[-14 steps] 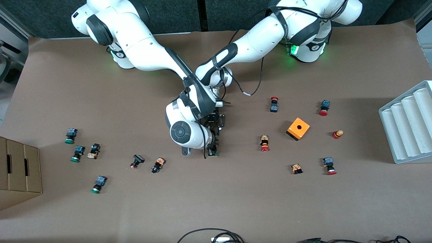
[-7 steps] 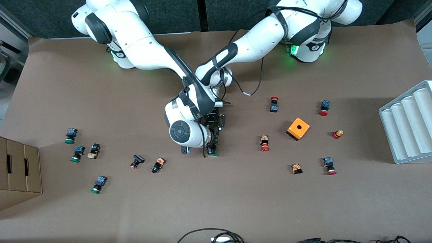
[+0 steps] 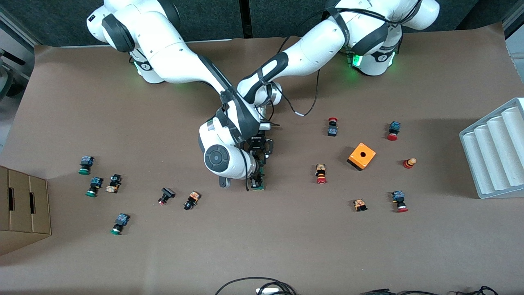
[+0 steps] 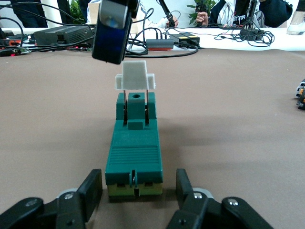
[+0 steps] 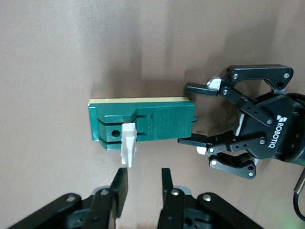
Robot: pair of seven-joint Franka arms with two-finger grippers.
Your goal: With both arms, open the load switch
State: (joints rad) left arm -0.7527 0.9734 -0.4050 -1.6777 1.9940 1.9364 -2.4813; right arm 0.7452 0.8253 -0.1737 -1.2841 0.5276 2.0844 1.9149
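The load switch [image 3: 258,186] [image 4: 134,157] [image 5: 143,121] lies flat on the brown table, a dark green block on a yellow base. Its white piece [image 4: 136,81] [image 5: 128,145] stands lifted off the body on two thin pins. My left gripper [image 3: 262,160] [image 4: 138,191] is open around the switch's plain end, one finger [image 5: 196,89] along each side. My right gripper [image 3: 256,177] [image 5: 143,183] hangs over the white piece's end. It is open, the piece just off one fingertip [image 5: 121,183] and nothing between its fingers.
An orange cube [image 3: 362,156] and red-capped buttons [image 3: 321,173] lie toward the left arm's end, beside a white ridged tray [image 3: 495,151]. Green-capped buttons [image 3: 86,164] and a cardboard box [image 3: 22,205] are at the right arm's end. Cables [image 3: 262,287] lie at the table's near edge.
The right gripper's fingers have parted and let go of the white piece. Its wrist has crept slightly toward its base. The left gripper and the switch have stayed put.
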